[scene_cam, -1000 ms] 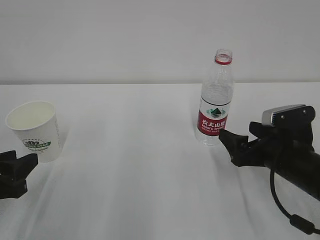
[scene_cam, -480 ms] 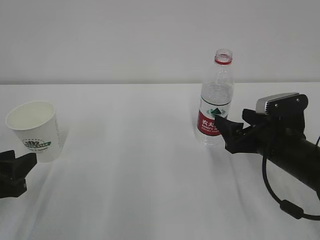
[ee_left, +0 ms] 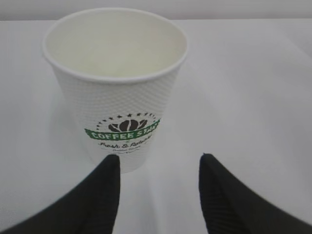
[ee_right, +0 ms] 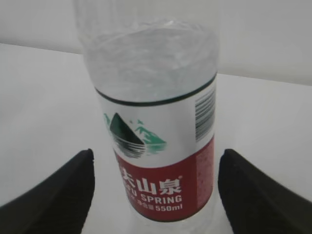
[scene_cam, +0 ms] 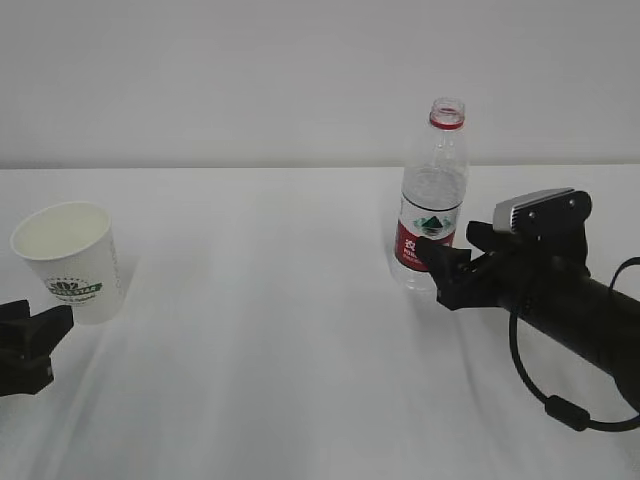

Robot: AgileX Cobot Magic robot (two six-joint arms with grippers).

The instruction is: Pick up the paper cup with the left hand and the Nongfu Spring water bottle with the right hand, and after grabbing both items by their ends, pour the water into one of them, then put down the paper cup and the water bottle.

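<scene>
The right hand (scene_cam: pixel 437 262) has its jaws spread wide on either side of the Nongfu Spring water bottle (scene_cam: pixel 431 200), a capless, upright, ribbed clear plastic bottle with a red label, not yet clamped. The left hand (ee_left: pixel 157 187), open, sits just short of the paper cup (ee_left: pixel 116 80), white, dimpled and tapered, standing near the left edge of the bare white table (scene_cam: pixel 260 330).

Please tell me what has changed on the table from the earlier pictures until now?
The right claw moved left and slightly up, toward the bottle; its fingers now stand on both sides of the label, open, not yet gripping. The bottle, the cup and the left claw stayed where they were.
</scene>
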